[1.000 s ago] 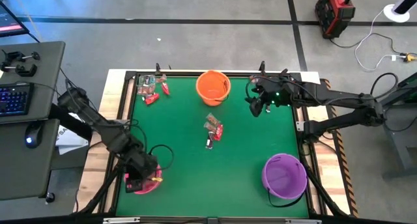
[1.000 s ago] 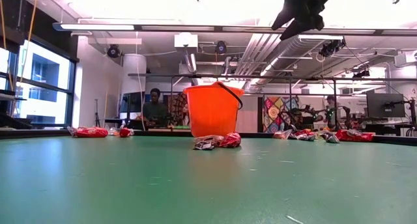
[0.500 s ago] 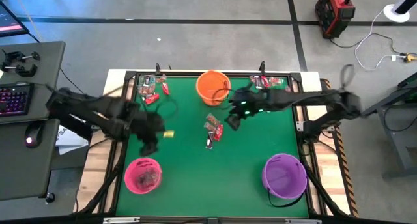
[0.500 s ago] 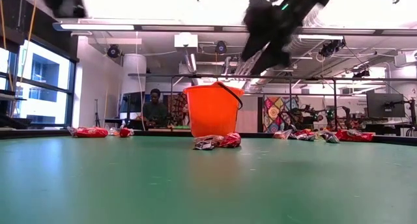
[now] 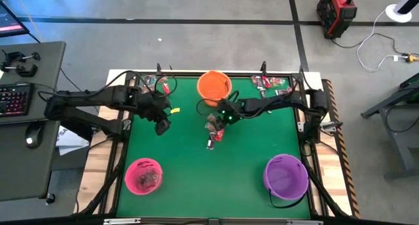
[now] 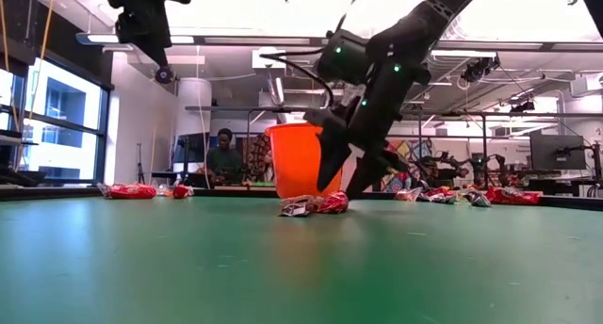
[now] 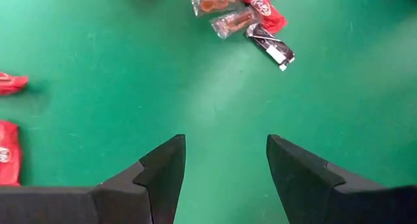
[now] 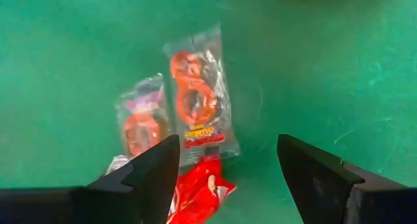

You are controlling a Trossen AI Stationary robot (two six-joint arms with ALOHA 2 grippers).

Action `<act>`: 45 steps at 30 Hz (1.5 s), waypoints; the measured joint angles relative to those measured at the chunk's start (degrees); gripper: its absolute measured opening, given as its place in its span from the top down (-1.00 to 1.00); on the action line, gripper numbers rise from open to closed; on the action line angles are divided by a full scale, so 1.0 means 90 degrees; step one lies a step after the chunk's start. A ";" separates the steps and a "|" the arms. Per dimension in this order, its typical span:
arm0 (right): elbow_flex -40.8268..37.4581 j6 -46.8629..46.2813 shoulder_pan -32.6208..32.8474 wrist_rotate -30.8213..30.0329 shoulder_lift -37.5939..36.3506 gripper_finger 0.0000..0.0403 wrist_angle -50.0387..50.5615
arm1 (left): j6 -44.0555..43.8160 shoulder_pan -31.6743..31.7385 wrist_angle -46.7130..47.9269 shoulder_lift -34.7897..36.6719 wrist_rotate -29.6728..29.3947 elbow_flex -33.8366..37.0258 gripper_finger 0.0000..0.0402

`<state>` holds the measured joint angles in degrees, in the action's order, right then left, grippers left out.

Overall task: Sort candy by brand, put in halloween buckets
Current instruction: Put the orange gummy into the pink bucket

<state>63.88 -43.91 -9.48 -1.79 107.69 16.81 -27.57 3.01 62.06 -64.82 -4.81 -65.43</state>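
Picking is the step in hand: the right gripper (image 5: 221, 118) hangs low over the small heap of candy (image 5: 213, 129) that lies just in front of the orange bucket (image 5: 214, 87), its fingers (image 8: 146, 175) spread wide and holding nothing. The right wrist view shows 2 clear crinkly packets (image 8: 195, 97) with orange ring-shaped sweets inside, lying flat on the counter (image 5: 190, 166), and a glossy red wrapper (image 8: 195, 195) right beside them, between the fingertips. The next move, as I judge it, calls for a short drop and a close on 1 piece only; the packets are thin, slick and touching each other, so a neighbour could be dragged along.

The left gripper (image 5: 160, 122) hovers above bare green felt to the left of the orange bucket, fingers (image 7: 159, 168) open and empty; its wrist view looks toward the same heap, where a dark bar-shaped wrapper (image 7: 270, 47) lies next to the red one. More red pieces (image 5: 152, 89) sit at the counter's far left corner, and another cluster (image 5: 272, 86) to the right of the orange bucket.

The pink bucket (image 5: 143, 175) and the purple bucket (image 5: 285, 175) stand well apart from the orange one, near the front edge. All 3 are smooth round plastic pails; the pink 1 seems to hold something already.
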 joint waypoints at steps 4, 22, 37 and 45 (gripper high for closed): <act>0.0000 0.0249 0.0137 -0.0177 0.0149 -0.25 -0.0317 | 0.0032 0.0000 -0.0001 0.0000 -0.0221 0.0000 -0.01; 0.0019 0.1374 0.0418 -0.0781 -0.0275 0.92 -0.0064 | 0.0275 -0.0002 -0.0027 0.0081 -0.0518 0.0000 -0.01; 0.0075 0.3457 0.0672 0.1289 -0.2760 1.00 -0.0942 | 0.0294 0.0000 -0.0315 0.0984 -0.2457 -0.0005 -0.01; 0.0095 0.3293 0.1316 0.1607 -0.1405 1.00 -0.3187 | 0.0760 0.0047 -0.0348 0.1025 -0.2546 -0.0007 -0.01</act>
<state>64.73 -14.27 2.37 12.67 95.04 -11.88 -20.73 3.43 58.93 -55.59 -27.72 -65.49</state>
